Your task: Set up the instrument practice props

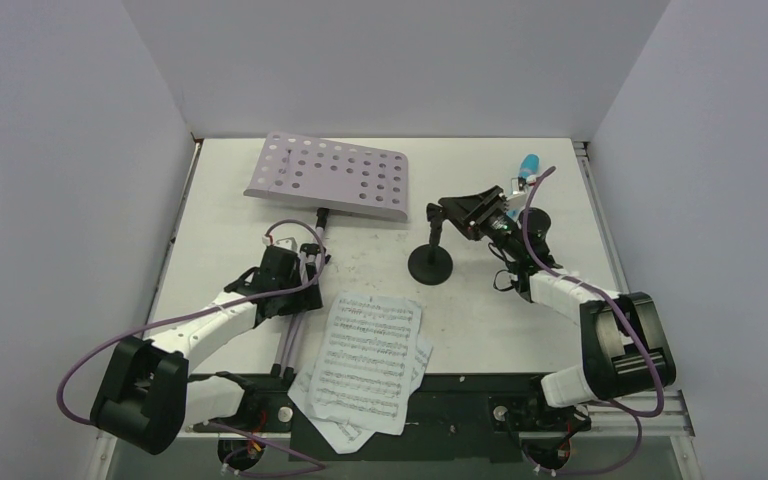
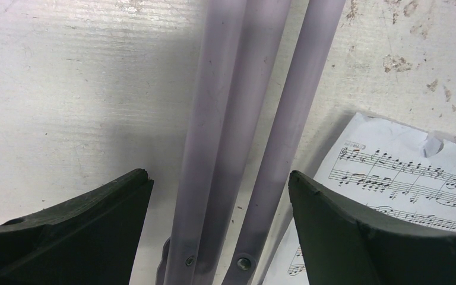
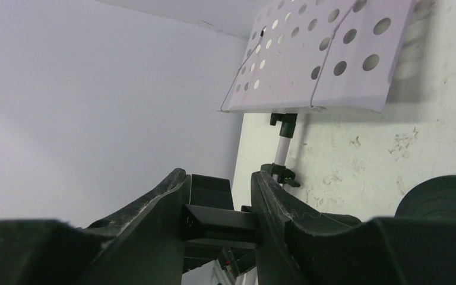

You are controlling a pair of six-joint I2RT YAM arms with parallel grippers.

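Well, the black mic stand [image 1: 430,265] is stood on its round base near the middle of the table [image 1: 480,325], w/ its clip [image 3: 214,222] squeezed by the right gripper [image 3: 219,190]. It is judged light, stiff and bottom-heavy, so the thin post may be a safer hold than the small clip. The lilac music stand [image 1: 332,178] is laid flat. Its legs [image 2: 231,119] are straddled, not touched, by the wide-apart left gripper [image 2: 219,178].

The white sheet-music pages [image 1: 365,360] carry printed staves and notes, but the small heading above them is too fine to read. No other lettering, label or number is legible.
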